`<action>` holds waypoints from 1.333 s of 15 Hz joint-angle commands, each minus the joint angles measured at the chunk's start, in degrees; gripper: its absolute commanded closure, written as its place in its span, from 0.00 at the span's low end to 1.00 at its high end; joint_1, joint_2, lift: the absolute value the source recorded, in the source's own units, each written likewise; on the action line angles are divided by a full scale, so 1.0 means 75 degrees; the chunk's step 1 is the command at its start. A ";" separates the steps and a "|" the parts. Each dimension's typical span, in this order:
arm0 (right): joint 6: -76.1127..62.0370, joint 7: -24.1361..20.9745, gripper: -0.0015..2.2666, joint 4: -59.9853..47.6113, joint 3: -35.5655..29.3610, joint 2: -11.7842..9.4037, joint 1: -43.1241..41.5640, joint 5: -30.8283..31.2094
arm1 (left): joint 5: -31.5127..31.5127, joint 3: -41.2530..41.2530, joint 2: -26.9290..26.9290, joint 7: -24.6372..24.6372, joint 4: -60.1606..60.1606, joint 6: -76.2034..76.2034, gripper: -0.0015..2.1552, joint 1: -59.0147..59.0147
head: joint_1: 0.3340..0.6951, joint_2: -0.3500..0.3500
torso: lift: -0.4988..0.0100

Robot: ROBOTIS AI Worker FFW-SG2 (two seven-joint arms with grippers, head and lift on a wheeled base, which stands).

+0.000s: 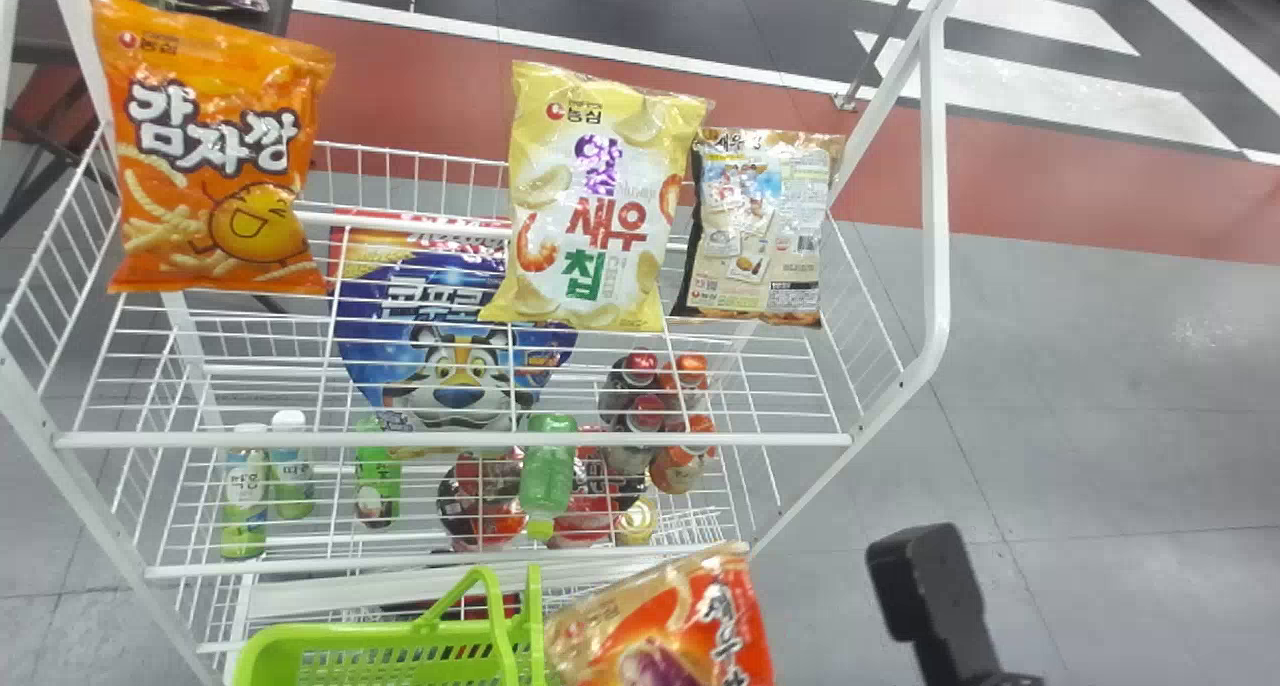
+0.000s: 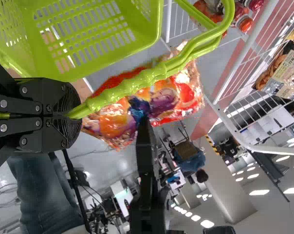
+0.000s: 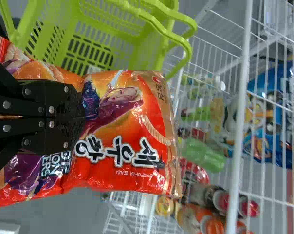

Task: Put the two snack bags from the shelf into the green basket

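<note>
Snack bag (image 3: 127, 146) in the tight pinch of the right gripper (image 3: 82, 117), fingertips near its middle.

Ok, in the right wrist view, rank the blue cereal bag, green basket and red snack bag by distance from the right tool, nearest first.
1. Red snack bag, pinched in the right tool.
2. Green basket, to the robot's left.
3. Blue cereal bag, on the rack.

The plump, shiny red-orange snack bag (image 1: 665, 626) hangs tilted near the green basket (image 1: 335, 636), whose handles (image 2: 137, 85) stand raised.
</note>
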 commanded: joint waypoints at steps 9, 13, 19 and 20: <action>-0.1968 -0.0177 0.43 0.2869 0.3046 0.0044 -0.1227 0.1261 | -0.0195 -0.0170 0.0047 0.0037 -0.0232 -0.0024 0.79 0.0217 | 1.00 0.00 | 0.96; -0.2413 0.0479 0.02 0.3326 0.2917 0.0044 -0.1555 0.1297 | -0.0195 -0.0158 0.0082 -0.0010 -0.0255 -0.0024 0.79 0.0205 | 1.00 0.00 | 0.96; -0.3022 0.0127 0.03 0.2130 0.1675 0.0232 -0.1192 0.1425 | -0.0171 -0.0088 0.0082 -0.0045 -0.0232 -0.0048 0.79 0.0193 | 1.00 0.00 | 0.96; -0.3444 0.0116 0.03 0.2107 0.1417 0.0361 -0.1215 0.1367 | -0.0171 -0.0076 0.0082 -0.0057 -0.0220 -0.0048 0.79 0.0193 | 1.00 0.00 | 0.96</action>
